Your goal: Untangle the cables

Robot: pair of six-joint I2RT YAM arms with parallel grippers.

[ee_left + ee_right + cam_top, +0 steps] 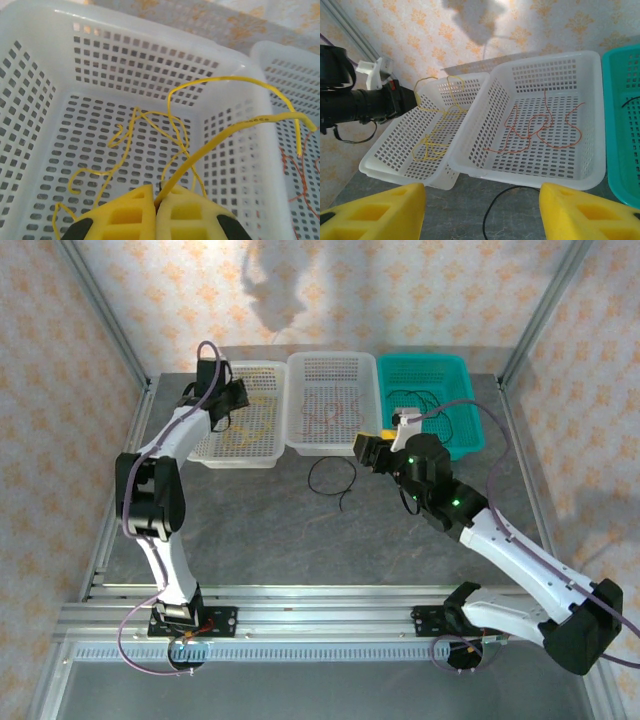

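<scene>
The black cable (pixel 311 477) lies alone in a loose loop on the bench (pixel 250 530), just in front of the middle basket (pixel 330 448). The right arm (pixel 500 540) reaches in from the near right. Its jaws are open and hold nothing. They hang just to the right of the loop and high above it.

Farther back stand three baskets in a row. The left arm (pixel 170 455) reaches over the left basket (pixel 240 462). Its jaws are shut tight on the yellow cable (pixel 265 119). One end of that cable sticks up and out to the right, and the rest hangs down in curls inside the basket. The red cable (pixel 560 147) lies flat in the middle basket. A second black cable (pixel 420 400) sits in the green basket (pixel 470 400) on the far right.

The cables look mostly pulled apart by now, one color to each basket. The step in hand seems to be putting the yellow one away. For that, the left jaws would need to open so it drops in. Then the right jaws would need to go down over the black loop and pinch it. That wire is thin and lies flat, so the pinch must be low and neat.

The left wrist view makes the pinch on the yellow cable plain, while from the top it is too small to tell. The top view shows the whole black loop. The right wrist view shows a short bit of it between the yellow pads.
</scene>
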